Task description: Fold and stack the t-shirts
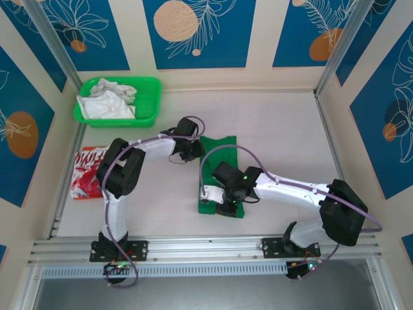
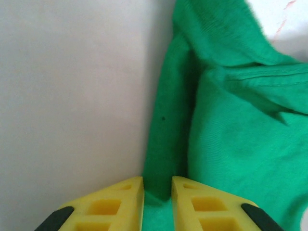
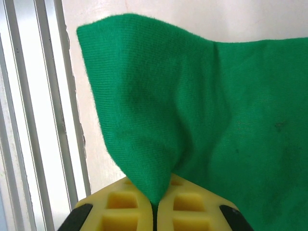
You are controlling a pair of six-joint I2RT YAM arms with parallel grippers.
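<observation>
Right wrist | right pincer (image 3: 154, 195) clamps green t-shirt (image 3: 202, 106) corner | left pincer (image 2: 158, 187) seemingly pinches its edge

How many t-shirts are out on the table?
2. The green t-shirt lies mid-table, its near corner pinched by the right gripper; the red t-shirt lies at the left edge. White cloth in the basket may be more.
</observation>
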